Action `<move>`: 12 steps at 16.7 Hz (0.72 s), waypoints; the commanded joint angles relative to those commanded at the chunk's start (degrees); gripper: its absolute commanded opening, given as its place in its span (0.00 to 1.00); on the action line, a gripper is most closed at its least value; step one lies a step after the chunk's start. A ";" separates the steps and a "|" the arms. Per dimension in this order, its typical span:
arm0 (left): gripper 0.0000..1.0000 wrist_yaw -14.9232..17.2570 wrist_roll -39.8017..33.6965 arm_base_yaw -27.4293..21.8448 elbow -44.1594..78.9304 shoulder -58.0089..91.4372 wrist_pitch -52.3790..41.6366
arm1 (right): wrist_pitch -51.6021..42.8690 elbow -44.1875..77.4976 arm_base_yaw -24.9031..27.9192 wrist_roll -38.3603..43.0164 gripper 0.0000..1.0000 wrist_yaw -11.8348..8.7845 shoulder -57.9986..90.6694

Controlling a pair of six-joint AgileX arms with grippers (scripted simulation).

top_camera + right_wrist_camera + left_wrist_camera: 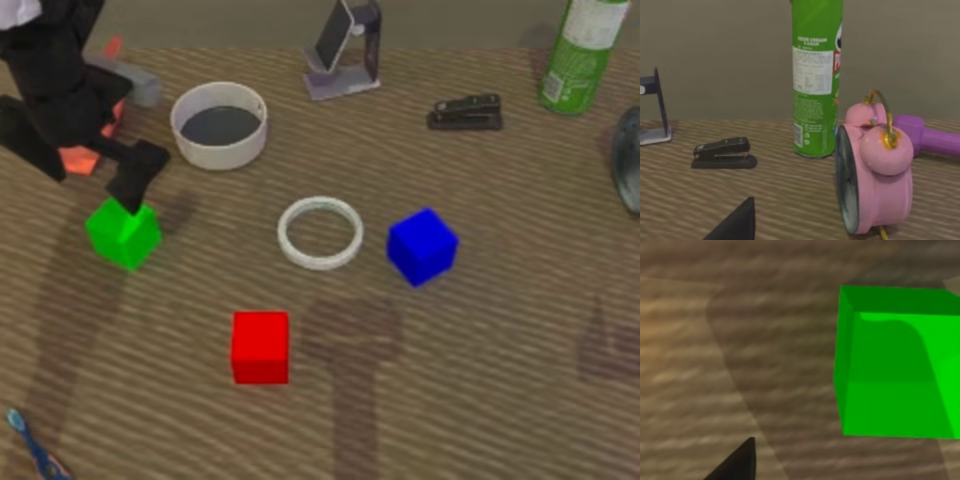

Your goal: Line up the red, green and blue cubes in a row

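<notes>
Starting nearest the lower edge of the top view, the red cube (260, 346) sits lower centre, the blue cube (422, 245) right of centre beside a white ring (320, 232), and the green cube (124, 233) at mid-left — three well apart, not yet in a row. My left gripper (137, 180) hangs at the green cube's far edge, its dark arm slanting down from the upper left corner of the frame; I cannot tell how wide its claw stands or whether it has hold of anything. In the left wrist view the green cube (895, 362) lies off to one side of the single visible fingertip (740, 462), so I judge the risk is a closing off-centre — a finger could clip an edge and shove or twist the cube. Farther back stands a white bowl (219, 123). My right arm is parked off the right side, its gripper out of the top view.
</notes>
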 joint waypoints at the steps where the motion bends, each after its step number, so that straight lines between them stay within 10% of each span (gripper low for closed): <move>1: 1.00 0.04 0.24 -0.09 1.25 1.29 -0.66 | 1.26 -1.35 -0.50 -0.36 1.00 -0.48 -1.57; 12: 1.00 0.09 0.61 -0.06 -0.32 3.98 2.85 | 2.39 -2.62 -0.94 -0.64 1.00 -0.94 -3.03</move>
